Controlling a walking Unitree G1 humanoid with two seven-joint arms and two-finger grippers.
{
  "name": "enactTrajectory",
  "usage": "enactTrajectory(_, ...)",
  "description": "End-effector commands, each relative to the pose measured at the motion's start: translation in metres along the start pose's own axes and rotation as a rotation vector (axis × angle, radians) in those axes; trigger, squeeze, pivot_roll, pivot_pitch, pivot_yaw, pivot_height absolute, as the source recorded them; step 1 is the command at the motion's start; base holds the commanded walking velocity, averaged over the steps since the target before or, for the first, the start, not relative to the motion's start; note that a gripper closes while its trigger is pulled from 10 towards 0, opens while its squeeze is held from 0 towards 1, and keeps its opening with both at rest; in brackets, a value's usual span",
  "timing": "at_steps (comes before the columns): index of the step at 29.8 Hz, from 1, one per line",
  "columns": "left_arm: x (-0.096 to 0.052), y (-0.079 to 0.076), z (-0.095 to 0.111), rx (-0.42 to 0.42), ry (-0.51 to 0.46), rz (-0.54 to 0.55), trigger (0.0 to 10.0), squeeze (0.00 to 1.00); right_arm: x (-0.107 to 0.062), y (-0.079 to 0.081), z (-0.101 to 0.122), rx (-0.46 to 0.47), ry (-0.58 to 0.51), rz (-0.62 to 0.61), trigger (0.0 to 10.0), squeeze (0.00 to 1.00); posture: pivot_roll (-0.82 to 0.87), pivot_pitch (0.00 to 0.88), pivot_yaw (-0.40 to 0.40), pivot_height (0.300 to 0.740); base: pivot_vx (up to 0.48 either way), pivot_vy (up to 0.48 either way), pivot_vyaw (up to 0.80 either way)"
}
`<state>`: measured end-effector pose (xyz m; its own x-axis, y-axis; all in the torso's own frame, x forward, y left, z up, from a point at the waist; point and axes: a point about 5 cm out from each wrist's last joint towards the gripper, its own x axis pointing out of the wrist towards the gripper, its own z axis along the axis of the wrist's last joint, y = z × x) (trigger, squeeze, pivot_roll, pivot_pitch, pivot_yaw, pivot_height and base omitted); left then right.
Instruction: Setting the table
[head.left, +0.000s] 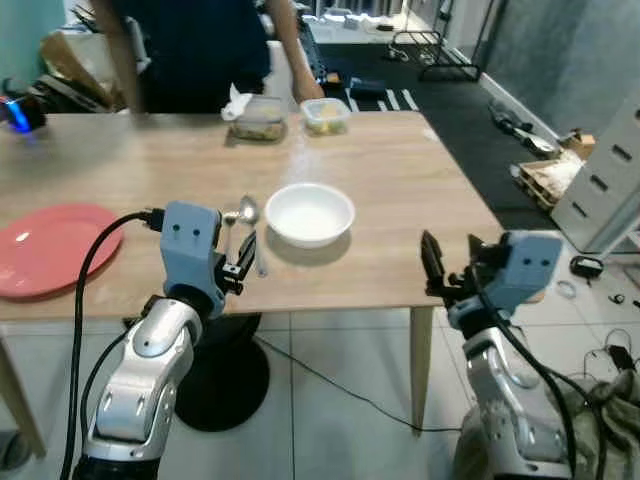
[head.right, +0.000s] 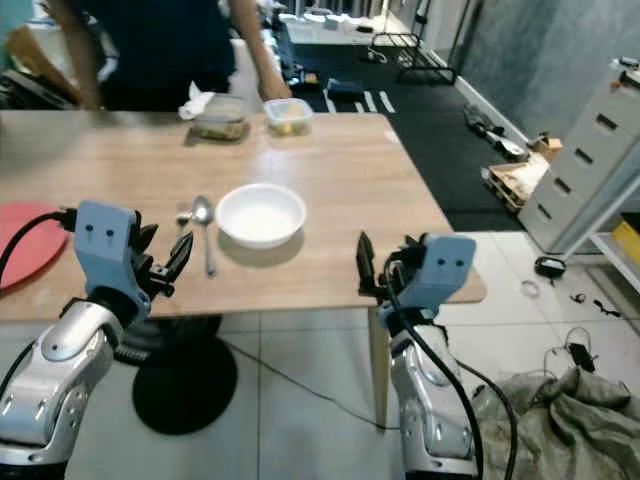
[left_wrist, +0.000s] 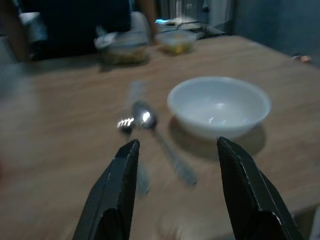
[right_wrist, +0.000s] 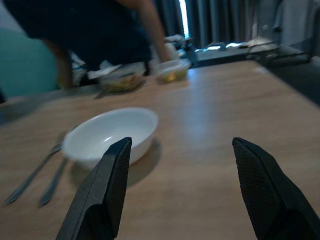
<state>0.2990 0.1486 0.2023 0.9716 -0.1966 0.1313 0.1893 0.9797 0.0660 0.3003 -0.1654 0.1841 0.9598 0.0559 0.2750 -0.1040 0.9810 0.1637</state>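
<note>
A white bowl sat near the middle of the wooden surface, upright and with nothing visible inside. Just beside it, on the robot's left, lay a spoon with its bowl end pointing away from the robot, and a fork lay close alongside the spoon on its far side from the bowl; whether the two touched could not be told. A red plate rested well apart from them, at the left end of the surface.

The left tool hovered at the near edge of the surface, just short of the spoon and fork, its fingers spread wide and holding nothing. The right tool hung at the near edge too, to the right of the bowl, its fingers likewise wide apart and empty.

At the far edge stood two clear tubs: one with a white napkin tucked at it, and another with yellowish food. A person in dark clothing stood behind the surface, a hand down near the tubs.
</note>
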Motion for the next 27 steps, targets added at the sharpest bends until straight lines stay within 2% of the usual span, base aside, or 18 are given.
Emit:
enactTrajectory(1,-0.0008,-0.0001,-0.0032,-0.006,0.009,0.002,10.0,0.0,-0.0016,-0.0039,-0.0016,-0.005,0.007,-0.015,10.0,0.0,0.03,0.0,0.076,0.74,-0.364,0.0,0.0)
enactTrajectory(15,-0.0004,-0.0008,-0.0033,-0.006,0.009,-0.003,10.0,0.0,-0.0027,-0.0046,-0.0031,-0.006,0.015,-0.017,10.0,0.0,0.03,0.0,0.079,0.74,-0.331,0.0,0.0)
enactTrajectory(27,0.0003,-0.0016,-0.0035,-0.012,0.007,-0.008,10.0,0.0,-0.003,-0.0051,-0.0039,0.002,0.022,-0.019,10.0,0.0,0.02,0.0,0.081,0.74,0.0,0.0,-0.8)
